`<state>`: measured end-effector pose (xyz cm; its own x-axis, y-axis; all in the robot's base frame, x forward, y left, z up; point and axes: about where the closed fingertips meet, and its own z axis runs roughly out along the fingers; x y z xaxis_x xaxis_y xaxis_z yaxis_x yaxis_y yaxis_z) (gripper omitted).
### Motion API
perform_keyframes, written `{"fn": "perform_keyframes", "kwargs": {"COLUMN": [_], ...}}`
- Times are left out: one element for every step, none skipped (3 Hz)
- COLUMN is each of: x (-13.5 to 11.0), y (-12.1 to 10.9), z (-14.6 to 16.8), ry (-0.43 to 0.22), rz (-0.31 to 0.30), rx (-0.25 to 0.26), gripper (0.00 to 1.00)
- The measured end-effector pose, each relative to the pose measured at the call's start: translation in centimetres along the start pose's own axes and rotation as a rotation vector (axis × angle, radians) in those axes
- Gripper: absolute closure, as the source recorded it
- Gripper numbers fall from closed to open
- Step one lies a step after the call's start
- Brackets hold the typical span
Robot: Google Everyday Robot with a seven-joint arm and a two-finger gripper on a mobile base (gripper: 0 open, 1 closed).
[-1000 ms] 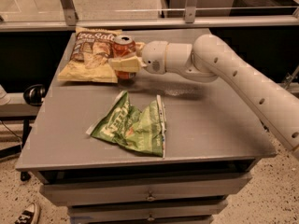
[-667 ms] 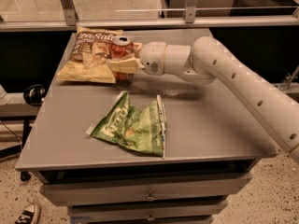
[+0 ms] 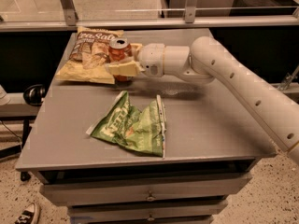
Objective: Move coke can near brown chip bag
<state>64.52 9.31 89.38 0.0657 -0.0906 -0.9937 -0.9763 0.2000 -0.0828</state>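
Observation:
The coke can (image 3: 119,49) stands upright at the back left of the grey table (image 3: 210,125), right against the right edge of the brown chip bag (image 3: 88,55), which lies flat. My gripper (image 3: 123,59) reaches in from the right. One finger (image 3: 124,69) crosses the front of the can and the other (image 3: 136,47) sits behind it. The gripper is open around the can, whose lower part is hidden by the front finger.
A crumpled green chip bag (image 3: 133,127) lies in the middle front of the table. My white arm (image 3: 233,78) spans the table's right side. A glass railing (image 3: 187,13) runs behind the table. Drawers (image 3: 149,195) sit below the front edge.
Almost nothing has changed. The gripper and the can have stayed beside the brown chip bag, with only a slight shift.

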Motion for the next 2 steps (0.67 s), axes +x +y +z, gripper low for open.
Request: {"fn": "perform_keyframes", "kwargs": {"x": [0.48,0.51], "y": [0.47,0.48], "z": [0.06,0.05], "ry": [0.014,0.015], "rz": [-0.015,-0.016], "rx": [-0.018,-0.019], "gripper": [0.0,0.0]}}
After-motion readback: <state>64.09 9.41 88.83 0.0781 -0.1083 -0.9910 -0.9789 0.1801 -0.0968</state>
